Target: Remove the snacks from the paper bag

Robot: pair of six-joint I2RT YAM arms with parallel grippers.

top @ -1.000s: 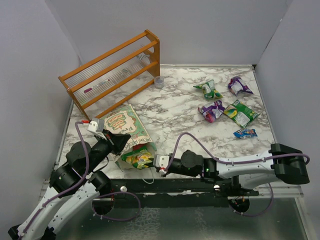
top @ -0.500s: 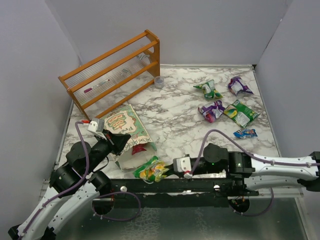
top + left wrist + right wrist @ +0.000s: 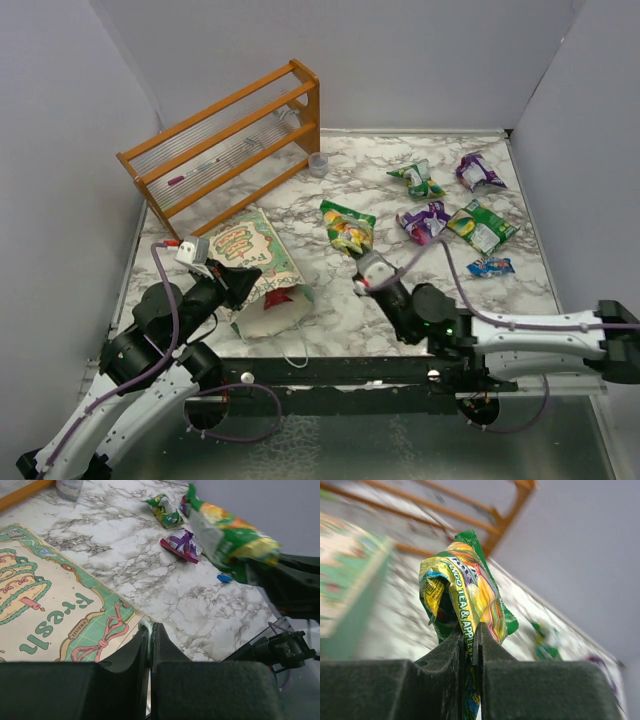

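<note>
Right claw gripping a green packet, I had swung it out of the bag; a red packet remained inside.

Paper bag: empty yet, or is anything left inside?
Not empty. A red packet shows in the open mouth of the paper bag, which lies flat. Whether more sits deeper, cannot tell.

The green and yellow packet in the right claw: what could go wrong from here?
The right gripper pinches the green and yellow packet only by one end, so the crinkly foil could slip out mid-air. The left gripper holds the bag by a thin bit of its rim; if that slips, the mouth may sag shut over the red packet inside it.
</note>
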